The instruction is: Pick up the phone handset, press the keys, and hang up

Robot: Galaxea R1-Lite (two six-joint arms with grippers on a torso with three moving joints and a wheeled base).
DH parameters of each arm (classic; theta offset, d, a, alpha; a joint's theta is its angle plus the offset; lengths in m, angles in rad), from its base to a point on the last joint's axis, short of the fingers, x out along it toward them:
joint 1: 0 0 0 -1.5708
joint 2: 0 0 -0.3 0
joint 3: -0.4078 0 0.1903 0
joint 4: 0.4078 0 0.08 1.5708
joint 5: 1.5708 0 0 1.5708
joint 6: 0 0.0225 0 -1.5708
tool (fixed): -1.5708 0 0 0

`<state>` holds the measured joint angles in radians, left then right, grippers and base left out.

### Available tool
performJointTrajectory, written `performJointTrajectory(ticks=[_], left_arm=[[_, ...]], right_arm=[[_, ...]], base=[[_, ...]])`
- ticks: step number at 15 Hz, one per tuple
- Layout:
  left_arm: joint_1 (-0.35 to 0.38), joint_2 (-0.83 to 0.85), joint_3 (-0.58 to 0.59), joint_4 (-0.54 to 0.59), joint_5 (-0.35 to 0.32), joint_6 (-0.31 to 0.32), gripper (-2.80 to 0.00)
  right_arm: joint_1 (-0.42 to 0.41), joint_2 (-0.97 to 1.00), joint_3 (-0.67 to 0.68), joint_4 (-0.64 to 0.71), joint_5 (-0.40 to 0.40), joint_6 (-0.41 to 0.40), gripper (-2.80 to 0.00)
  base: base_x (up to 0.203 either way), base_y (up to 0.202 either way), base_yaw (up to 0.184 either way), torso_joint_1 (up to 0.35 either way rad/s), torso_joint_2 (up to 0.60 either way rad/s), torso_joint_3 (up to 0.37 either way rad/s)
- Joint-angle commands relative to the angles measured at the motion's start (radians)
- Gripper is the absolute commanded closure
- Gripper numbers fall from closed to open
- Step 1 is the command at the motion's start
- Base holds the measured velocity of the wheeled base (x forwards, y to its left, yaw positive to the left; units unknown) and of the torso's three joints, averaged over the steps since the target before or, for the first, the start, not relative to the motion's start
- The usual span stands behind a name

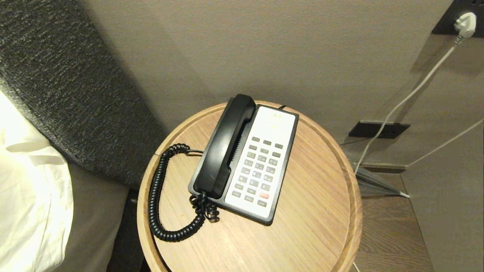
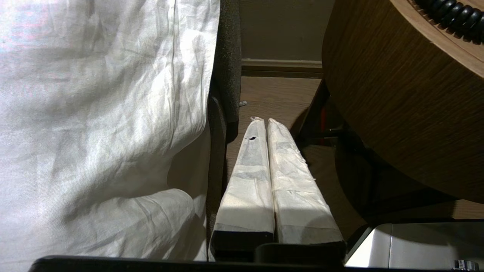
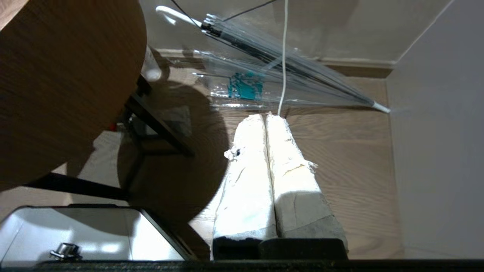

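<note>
The phone handset [image 1: 226, 145] is lying in its cradle beside the keys [image 1: 259, 170], near the bench's [image 1: 310, 226] far edge — both the left tool [image 2: 263, 120] and right tool [image 3: 264, 116] are hanging closed, empty, beside the bench.

Hidden under the phone handset [image 1: 225, 147]: the cradle side of the phone base [image 1: 247, 166]. Too small to read: markings on the keys [image 1: 259, 170]. Cut off at the head view's bottom edge: near rim of the round wooden table [image 1: 302, 226]. Cut off at its top right corner: dark wall socket panel [image 1: 450, 17] behind the white plug [image 1: 465, 22]. Seen only as a few loops at the left wrist view's corner: coiled cord [image 2: 452, 15].
</note>
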<state>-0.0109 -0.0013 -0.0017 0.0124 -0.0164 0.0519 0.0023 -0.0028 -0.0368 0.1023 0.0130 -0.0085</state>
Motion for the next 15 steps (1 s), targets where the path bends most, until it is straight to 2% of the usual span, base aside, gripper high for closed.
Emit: performJointTrajectory(ticks=[1, 15], left_arm=[[0.0, 0.001, 0.0, 0.0, 0.001, 0.0, 0.0], [0.0, 0.001, 0.002, 0.0, 0.001, -0.006, 0.0]], right_arm=[[0.001, 0.001, 0.0, 0.0, 0.001, 0.001, 0.0], [0.001, 0.001, 0.0, 0.0, 0.001, 0.001, 0.0]], base=[[0.0, 0.0, 0.0, 0.0, 0.0, 0.0], [0.0, 0.0, 0.0, 0.0, 0.0, 0.0]])
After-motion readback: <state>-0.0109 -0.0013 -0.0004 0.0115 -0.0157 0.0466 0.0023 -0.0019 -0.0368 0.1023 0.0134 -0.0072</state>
